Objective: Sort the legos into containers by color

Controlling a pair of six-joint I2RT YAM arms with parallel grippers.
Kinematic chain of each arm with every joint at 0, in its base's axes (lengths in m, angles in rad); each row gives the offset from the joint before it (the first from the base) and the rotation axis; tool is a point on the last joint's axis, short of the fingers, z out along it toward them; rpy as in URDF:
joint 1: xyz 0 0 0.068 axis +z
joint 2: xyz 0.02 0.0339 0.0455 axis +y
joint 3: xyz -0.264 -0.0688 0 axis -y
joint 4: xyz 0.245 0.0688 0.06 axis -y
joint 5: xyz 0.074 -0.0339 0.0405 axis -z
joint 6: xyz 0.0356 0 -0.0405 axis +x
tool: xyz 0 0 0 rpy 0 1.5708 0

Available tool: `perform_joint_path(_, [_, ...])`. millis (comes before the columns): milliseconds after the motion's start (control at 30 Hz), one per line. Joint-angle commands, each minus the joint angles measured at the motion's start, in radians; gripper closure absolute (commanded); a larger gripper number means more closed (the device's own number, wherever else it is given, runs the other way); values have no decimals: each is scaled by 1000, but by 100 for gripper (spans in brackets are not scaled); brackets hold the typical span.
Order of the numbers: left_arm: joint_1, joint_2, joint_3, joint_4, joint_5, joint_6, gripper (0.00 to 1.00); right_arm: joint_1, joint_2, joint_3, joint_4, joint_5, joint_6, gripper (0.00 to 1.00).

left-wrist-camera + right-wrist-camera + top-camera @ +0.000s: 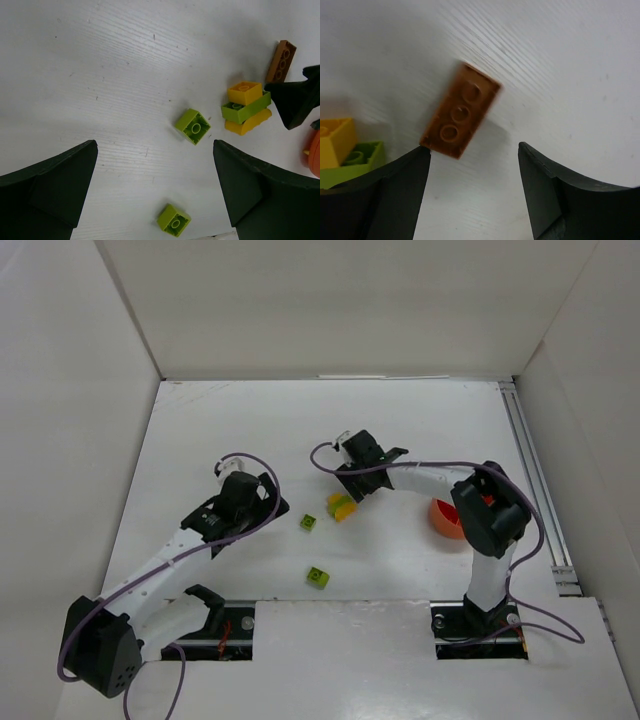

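Right pincer (472, 155) is spread and holds nothing, hanging low over the bench (200, 440) right at the brown brick (461, 116). Brick lies flat, underside up, three hollow tubes in a row showing. It sits just beside the yellow-and-lime stack (245, 107), on the side away from the left arm, not touching it.

Key relation: the brick lies ahead of the pincer's gap and off toward the stack-side tip. Its near end is at that tip and the rest is outside the gap. Long axis runs diagonal to the line between the tips, neither along it nor square to it.

Judgement: the wrist needs a turn plus a small shift toward the stack so the jaws close across the narrow width. Closing as it stands would likely skid or spin the brick. With the stack this close, the stack-side tip could knock it.

Left pincer (155, 165) is also spread and empty, aimed at a lime brick (192, 126) just on its own side of the stack. Second lime brick (173, 220) lies nearer the arm bases than the stack, apart from both.

Right arm is clearly nearer the brown brick; the left would have to reach past the stack.

Orange bowl (447, 520) lies well apart from the stack on the right arm's side, partly hidden by that arm, contents not readable. Every brick in view lies outside it, so sorting looks early.
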Motion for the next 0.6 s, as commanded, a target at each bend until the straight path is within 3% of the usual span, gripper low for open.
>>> perform_joint_path(0, [5, 8, 10, 29, -5, 21, 0, -75, -50, -72, -120, 82, 169, 25])
perform_joint_path(133, [5, 27, 19, 29, 6, 30, 0, -115, -124, -120, -39, -12, 226, 25])
perform_joint_path(267, [5, 27, 19, 29, 6, 39, 0, -76, -153, -120, 58, -122, 226, 25])
perform_joint_path(400, [5, 27, 29, 29, 6, 39, 0, -54, -114, -54, 95, -159, 145, 25])
perform_joint_path(567, [5, 8, 29, 29, 6, 39, 0, -54, -52, 27, 52, -109, 206, 25])
